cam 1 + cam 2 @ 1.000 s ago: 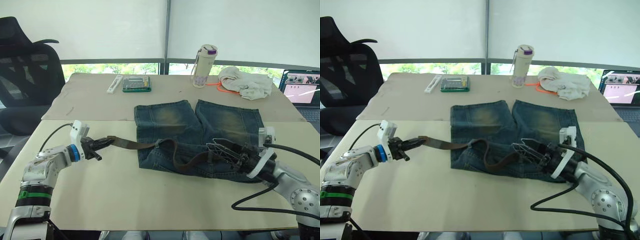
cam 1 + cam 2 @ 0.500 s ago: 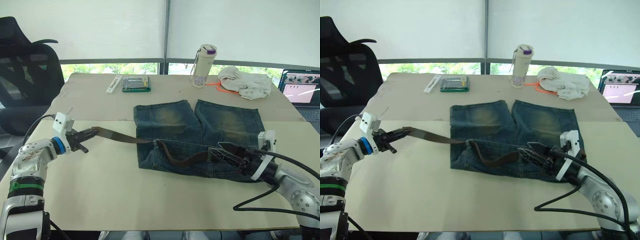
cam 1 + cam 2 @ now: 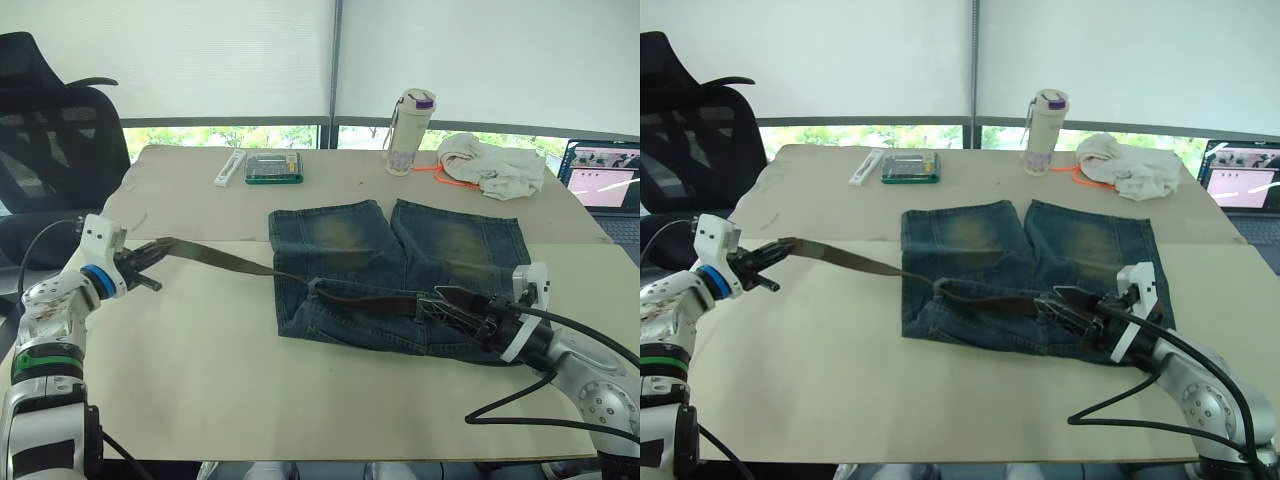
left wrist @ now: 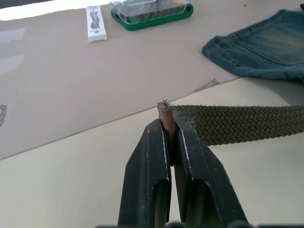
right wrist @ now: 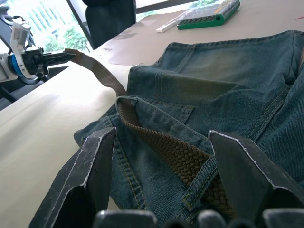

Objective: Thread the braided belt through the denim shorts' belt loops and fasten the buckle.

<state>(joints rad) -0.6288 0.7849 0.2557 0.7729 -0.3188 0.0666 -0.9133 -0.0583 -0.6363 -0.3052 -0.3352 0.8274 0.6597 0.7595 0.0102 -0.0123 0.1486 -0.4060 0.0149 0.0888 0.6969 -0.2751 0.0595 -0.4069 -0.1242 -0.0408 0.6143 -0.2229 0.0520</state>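
Observation:
The denim shorts [image 3: 400, 240] lie flat mid-table, waistband toward me. The braided belt [image 3: 220, 258] runs taut from the left, over the table, then along the waistband, under a belt loop [image 3: 313, 290]. My left gripper [image 4: 168, 130] is shut on the belt's tip, left of the shorts, a little above the table [image 3: 200, 370]. My right gripper [image 5: 161, 132] is open at the waistband's right part, its fingers [image 5: 95, 161] wide apart on either side of the belt [image 5: 161, 147], which passes under a loop [image 5: 202, 178] there. The buckle is hidden.
At the back stand a bottle [image 3: 408, 118], an off-white cloth bundle [image 3: 490, 165] with an orange cord, a green case [image 3: 273, 168] and a white box [image 3: 229, 168]. A laptop [image 3: 600, 175] is at far right, an office chair [image 3: 50, 130] at far left.
My left gripper has moved left and away from me with the belt tip. The slack loop of belt over the waistband has been pulled flat and taut. The right gripper has barely moved.

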